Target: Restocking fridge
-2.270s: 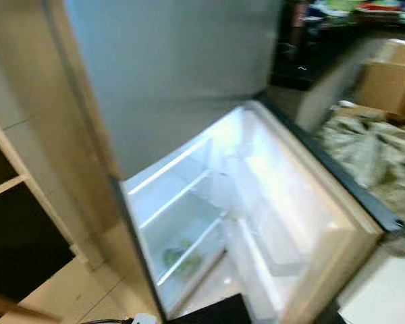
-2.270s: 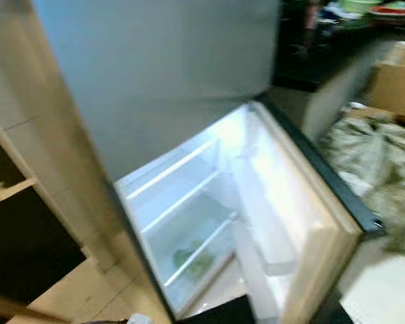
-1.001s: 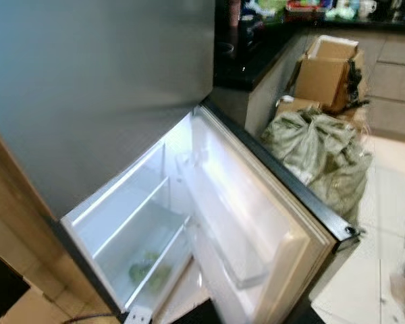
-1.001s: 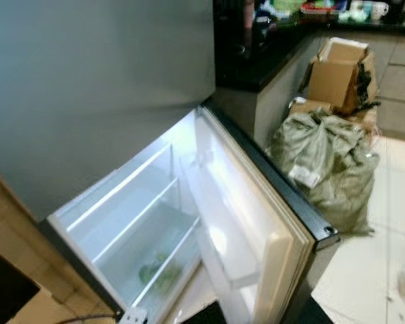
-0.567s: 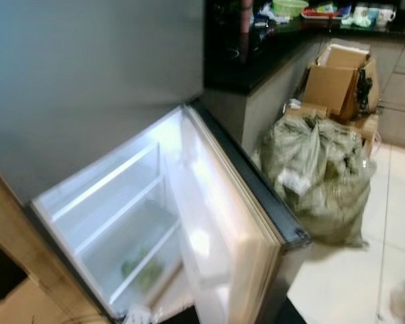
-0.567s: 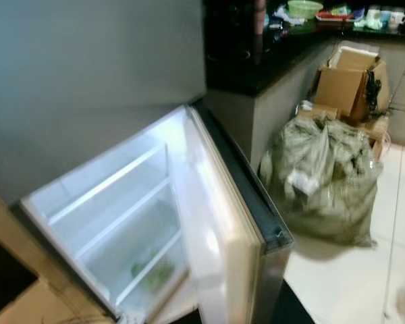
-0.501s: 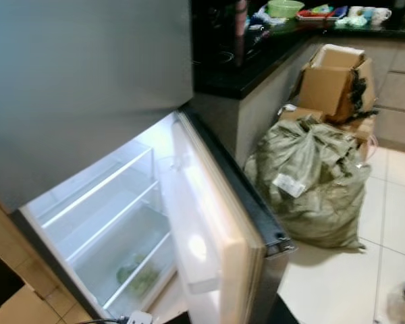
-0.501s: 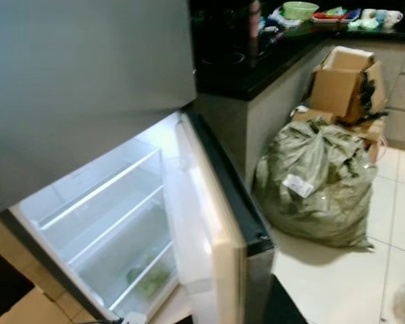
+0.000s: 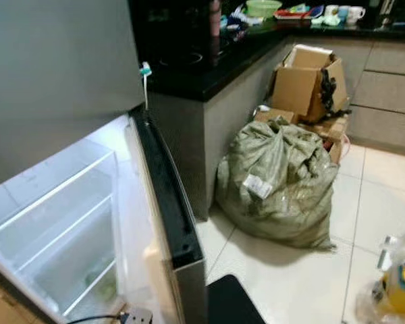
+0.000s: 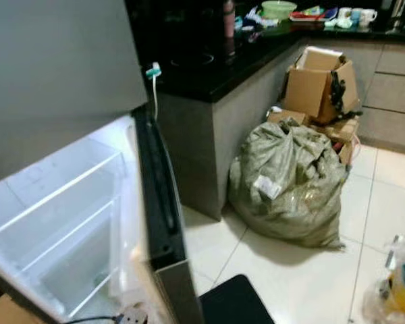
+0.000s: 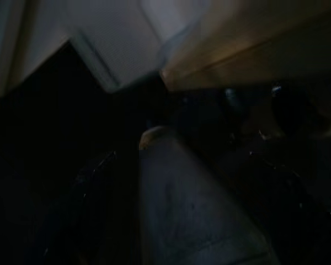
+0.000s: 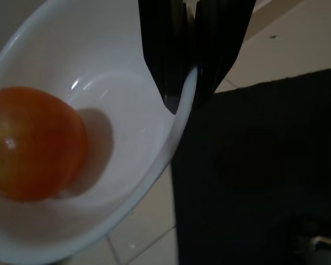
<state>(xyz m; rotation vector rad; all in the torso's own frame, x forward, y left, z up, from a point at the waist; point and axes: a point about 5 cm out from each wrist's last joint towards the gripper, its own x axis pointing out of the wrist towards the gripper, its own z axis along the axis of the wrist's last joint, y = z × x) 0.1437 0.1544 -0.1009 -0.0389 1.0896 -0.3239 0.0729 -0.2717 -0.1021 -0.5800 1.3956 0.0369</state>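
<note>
The fridge's lower door (image 9: 163, 202) stands open, edge-on to me, and its lit white shelves (image 9: 54, 219) are on my left. Something green (image 9: 105, 286) lies low inside. The grey upper door (image 9: 54, 67) is shut. In the right wrist view my right gripper (image 12: 187, 99) is shut on the rim of a white bowl (image 12: 121, 105), which holds one round orange-red fruit (image 12: 33, 144). The left wrist view is very dark and blurred, with a pale surface and black shapes.
A stuffed green sack (image 9: 278, 182) sits on the white tiled floor beside the black counter (image 9: 202, 64). Cardboard boxes (image 9: 304, 81) stand behind it. A black mat (image 9: 233, 304) lies at my feet. A plastic bag with something yellow (image 9: 399, 283) is at the right edge.
The whole view has swung to the right. The fridge has slid to the left and its door now shows edge-on, with more floor, the sack and the boxes in sight.
</note>
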